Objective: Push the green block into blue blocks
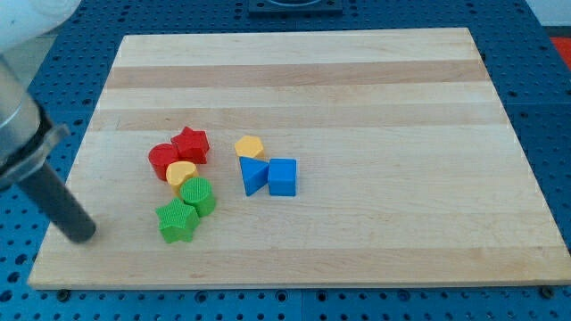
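Note:
A green star block [177, 221] and a green round block [198, 195] lie touching at the board's lower left. A blue triangle block [252, 174] and a blue cube [282, 176] sit side by side to their right, near the board's middle. My tip [82, 234] is at the board's left edge, to the view's left of the green star, apart from every block.
A red round block [163, 160] and a red star block [190, 144] sit above the greens. A yellow heart-like block [181, 173] lies between the reds and greens. A yellow block [250, 147] sits just above the blue triangle. The wooden board [357, 89] lies on a blue perforated table.

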Controlling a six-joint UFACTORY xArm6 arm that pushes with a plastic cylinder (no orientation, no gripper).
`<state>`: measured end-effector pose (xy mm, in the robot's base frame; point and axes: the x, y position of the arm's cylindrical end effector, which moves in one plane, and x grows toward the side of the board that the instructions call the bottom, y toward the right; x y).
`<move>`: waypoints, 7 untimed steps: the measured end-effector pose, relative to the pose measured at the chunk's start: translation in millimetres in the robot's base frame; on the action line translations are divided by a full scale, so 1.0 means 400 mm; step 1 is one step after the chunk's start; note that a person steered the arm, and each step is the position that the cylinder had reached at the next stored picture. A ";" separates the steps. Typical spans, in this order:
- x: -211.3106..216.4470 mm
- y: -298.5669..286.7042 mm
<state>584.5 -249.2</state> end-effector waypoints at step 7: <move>-0.216 0.242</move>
